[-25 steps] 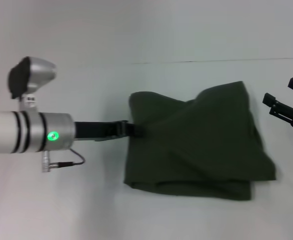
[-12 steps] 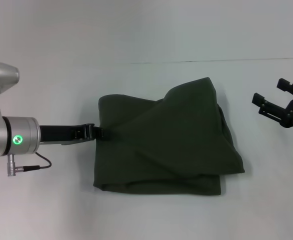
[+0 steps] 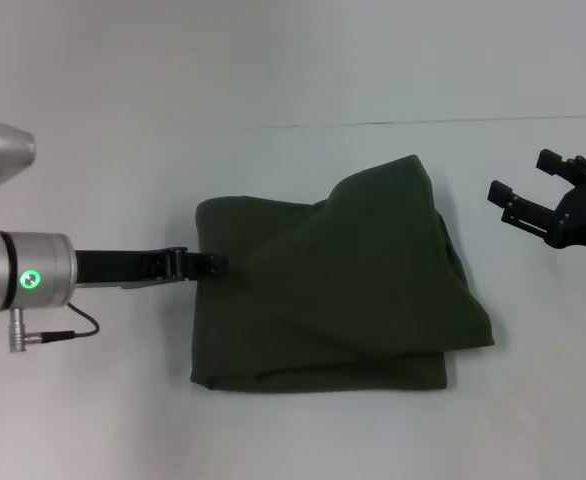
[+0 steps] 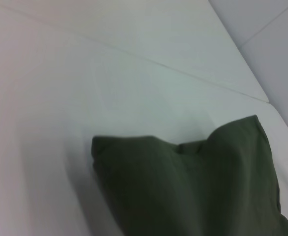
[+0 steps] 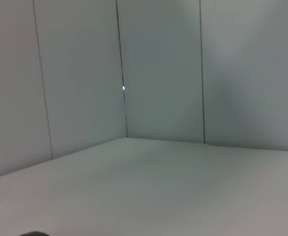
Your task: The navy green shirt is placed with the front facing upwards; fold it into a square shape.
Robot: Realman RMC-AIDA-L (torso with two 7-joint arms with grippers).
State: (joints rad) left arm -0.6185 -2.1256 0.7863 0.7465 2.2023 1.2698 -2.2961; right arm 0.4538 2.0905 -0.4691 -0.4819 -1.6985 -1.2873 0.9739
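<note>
the left gripper is opening to let go of the left edge of the dark olive-green cotton shirt, folded into a lumpy bundle mid-table, while the right gripper waits spread apart at right.

We see a plain white table filling most of the head view, with a thin dark seam line across its far side. Right wrist view shows pale wall panels with vertical joints meeting the surface.
</note>
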